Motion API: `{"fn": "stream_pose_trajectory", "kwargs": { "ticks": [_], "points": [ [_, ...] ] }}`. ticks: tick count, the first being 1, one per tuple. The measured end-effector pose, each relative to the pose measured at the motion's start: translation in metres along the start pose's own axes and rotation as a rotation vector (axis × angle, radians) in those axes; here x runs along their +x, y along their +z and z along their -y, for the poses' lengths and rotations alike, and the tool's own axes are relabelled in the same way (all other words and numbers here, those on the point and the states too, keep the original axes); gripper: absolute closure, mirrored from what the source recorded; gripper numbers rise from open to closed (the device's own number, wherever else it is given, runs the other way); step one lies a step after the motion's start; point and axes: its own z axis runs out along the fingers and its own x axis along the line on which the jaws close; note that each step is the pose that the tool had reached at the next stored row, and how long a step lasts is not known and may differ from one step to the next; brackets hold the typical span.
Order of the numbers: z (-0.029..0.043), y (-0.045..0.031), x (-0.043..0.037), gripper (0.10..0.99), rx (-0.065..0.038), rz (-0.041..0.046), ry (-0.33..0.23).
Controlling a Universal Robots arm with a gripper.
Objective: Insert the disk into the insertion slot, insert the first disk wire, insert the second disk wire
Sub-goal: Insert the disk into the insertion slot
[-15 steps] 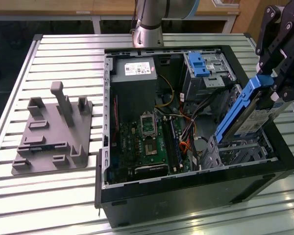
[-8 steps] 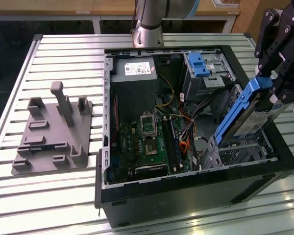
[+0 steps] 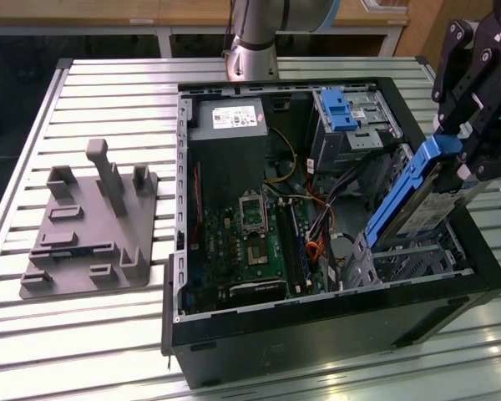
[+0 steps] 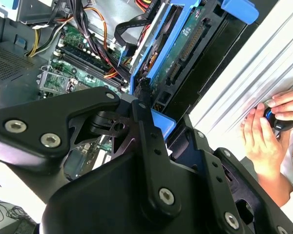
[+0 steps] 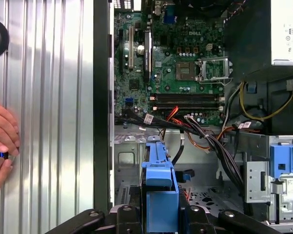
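Gripper (image 3: 455, 154) was clamped on disk (image 3: 413, 209), tilted over insertion slot (image 3: 361, 257); disk could be jammed on slot rim by tilt.

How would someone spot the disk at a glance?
Find the open black computer case, then its end at the exterior view's right. There the gripper holds a tilted silver disk at the grey perforated cage. Unlike the blue latch farther back, its blue frame surrounds silver metal.
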Motion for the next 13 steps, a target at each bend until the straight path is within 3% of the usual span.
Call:
{"fn": "stream_pose_trajectory", "kwargs": {
  "ticks": [13],
  "points": [
    [0.0001, 0.0064, 0.0004, 0.722, 0.000, -0.0001, 0.000]
  ]
}}
